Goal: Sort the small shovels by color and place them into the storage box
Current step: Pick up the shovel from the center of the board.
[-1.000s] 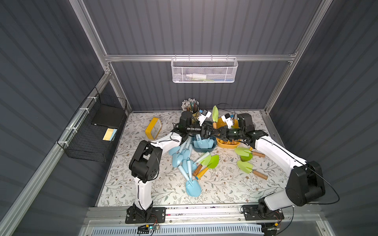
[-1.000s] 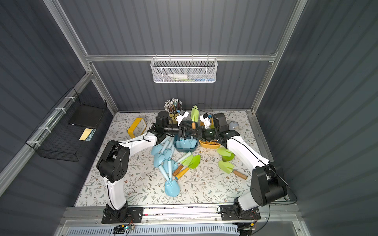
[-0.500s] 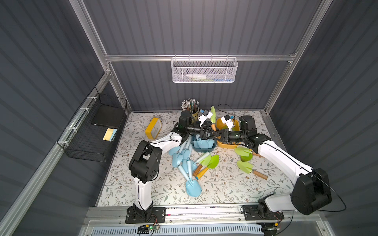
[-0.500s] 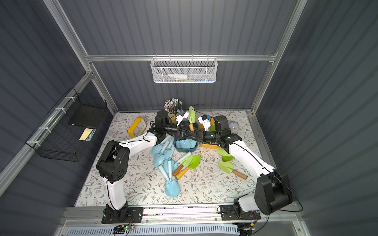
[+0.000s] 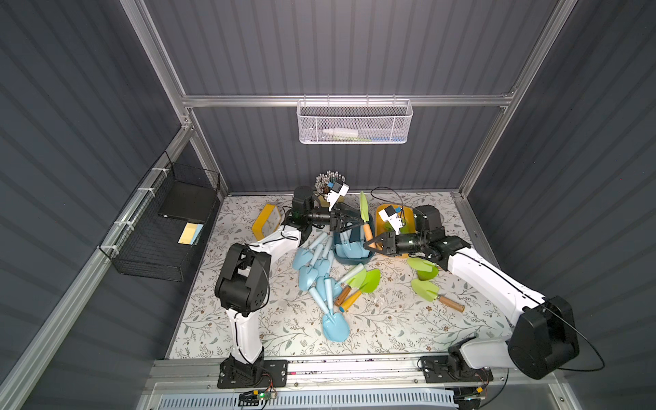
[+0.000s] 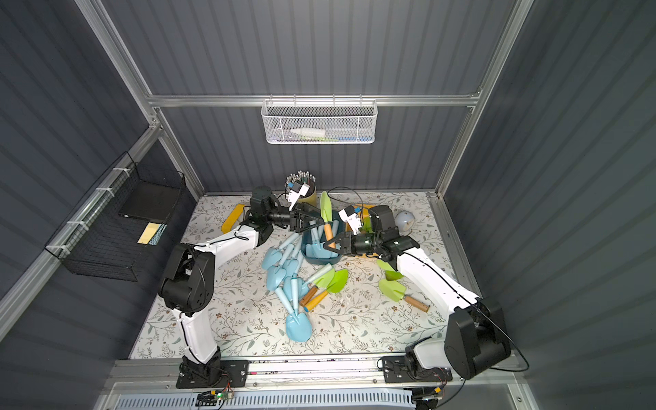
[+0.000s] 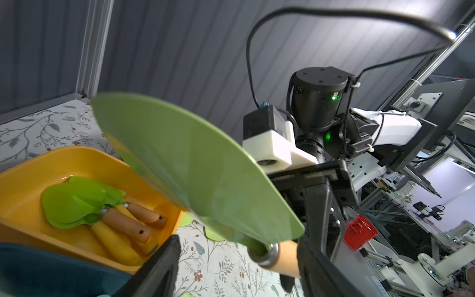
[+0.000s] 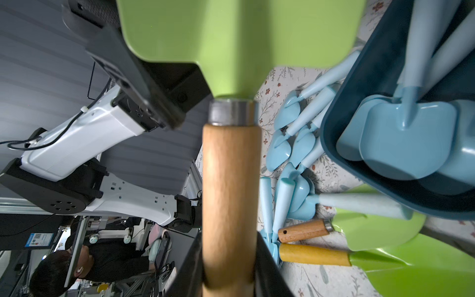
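Above the blue box, the green shovel stands upright, handle pinched in the right hand, left hand spread about its neck.

You've got two boxes side by side at the rear of the table. The middle box has a stack of shovels in it. The right box sits just beside it with a few more shovels inside. The raised shovel is above the middle box's right side, blade end rearward, between the left gripper and right gripper. A loose pile lies front-left of the middle box. A pair lies just right of it, and three more further right beside the right arm. The pencil cup stands behind the left gripper.
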Controlling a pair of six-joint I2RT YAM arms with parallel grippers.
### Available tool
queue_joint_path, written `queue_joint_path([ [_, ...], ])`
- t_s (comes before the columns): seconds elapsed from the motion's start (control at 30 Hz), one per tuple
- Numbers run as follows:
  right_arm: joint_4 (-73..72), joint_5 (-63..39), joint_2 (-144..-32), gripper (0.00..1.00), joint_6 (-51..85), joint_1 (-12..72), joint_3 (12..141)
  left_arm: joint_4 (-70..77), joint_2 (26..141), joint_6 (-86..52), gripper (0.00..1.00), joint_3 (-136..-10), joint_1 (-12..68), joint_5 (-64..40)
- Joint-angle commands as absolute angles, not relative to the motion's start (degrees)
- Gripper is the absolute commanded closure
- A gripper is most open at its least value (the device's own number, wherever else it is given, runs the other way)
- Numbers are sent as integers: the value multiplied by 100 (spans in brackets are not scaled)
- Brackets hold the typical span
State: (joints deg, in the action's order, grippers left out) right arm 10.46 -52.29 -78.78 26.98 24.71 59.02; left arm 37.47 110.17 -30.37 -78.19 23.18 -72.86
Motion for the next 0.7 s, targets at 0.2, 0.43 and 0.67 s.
queue_joint_path([
  [0.2,966,-5396,-7948,90,2662,2492,6054,4400,10815,-3484,27,-7734,2511,-7368],
  [0.43,925,-5350,-8177,90,2628,2538,6359,4421,10982,-3612,29,-7734,2793,-7439],
  [0.67,1026,-5332,-8451,90,2449,2621,6760,4863,11034,-4024,35,-7734,2848,-7409],
])
